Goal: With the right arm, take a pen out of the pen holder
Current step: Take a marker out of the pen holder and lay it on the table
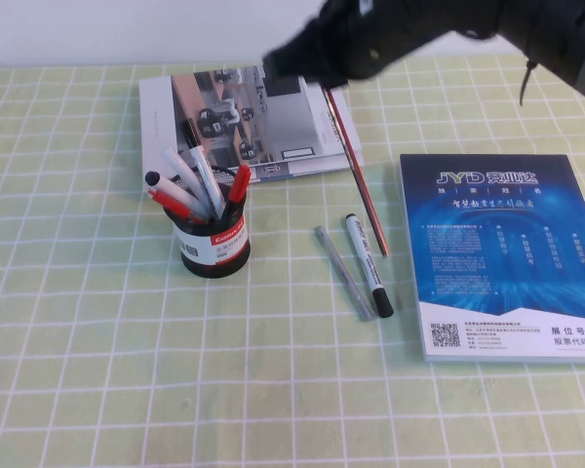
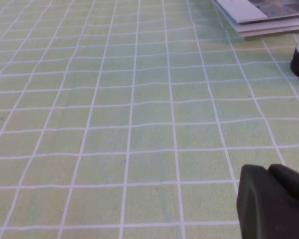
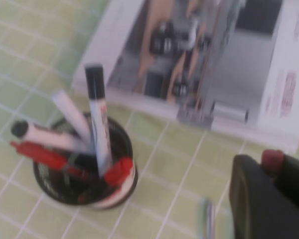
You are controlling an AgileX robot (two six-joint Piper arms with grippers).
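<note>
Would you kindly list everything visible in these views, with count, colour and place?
tablecloth: one, green with a white grid, covering the table.
pen holder: one, black, left of centre.
pens: about five, red and white, tilted inside the holder.
magazine: one, grey, behind the holder.
booklet: one, blue, on the right.
black marker: one, lying at centre.
grey pen: one, beside the marker.
slim red pen: one, hanging from the right gripper.
right gripper: black, shut on the slim red pen, above the magazine.
left gripper: black, over bare tablecloth, apart from the holder.
</note>
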